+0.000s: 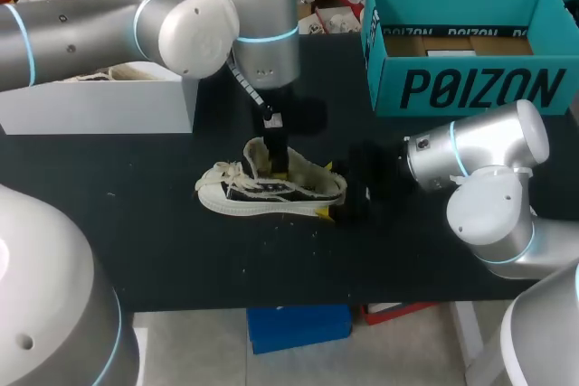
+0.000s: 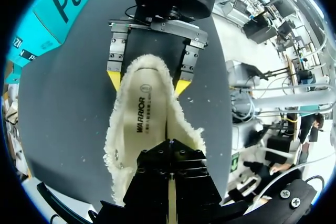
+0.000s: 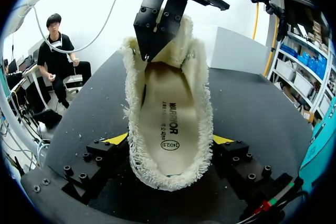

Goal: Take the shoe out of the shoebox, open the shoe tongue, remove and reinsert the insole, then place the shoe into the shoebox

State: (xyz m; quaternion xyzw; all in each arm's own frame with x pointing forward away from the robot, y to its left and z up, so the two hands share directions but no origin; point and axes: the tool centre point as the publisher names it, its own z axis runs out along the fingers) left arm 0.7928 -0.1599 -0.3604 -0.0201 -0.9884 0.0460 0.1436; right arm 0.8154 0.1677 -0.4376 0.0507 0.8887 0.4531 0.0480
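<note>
– Wondering where the shoe (image 1: pixel 271 192) has got to, is it out of the box?

– Yep, it's lying on its sole in the middle of the black desk (image 1: pixel 136 223), toe towards the left of the frame. The teal shoebox (image 1: pixel 470 88) sits open at the upper right, well apart from it. There's a white box (image 1: pixel 99 101) at the upper left too.

– And the tools?

– The right tool (image 1: pixel 330 192) is at the heel with one yellow tip on each side, both pressed into the fleece edge, so it's clamped on the shoe (the right wrist view shows this nicely). The left arm comes in from the upper left, and its tool (image 1: pixel 276 155) hangs straight down into the shoe's opening. Its fingers (image 3: pixel 152 30) are pinched together on the fleecy tongue (image 3: pixel 181 35), which stands upright.

– What about the insole?

– The insole (image 3: pixel 168 124) is lying flat inside the shoe, printed side up, between the fluffy edges. From the left wrist camera you see the right tool (image 2: pixel 148 82) just past the heel, tips hugging both sides.
</note>
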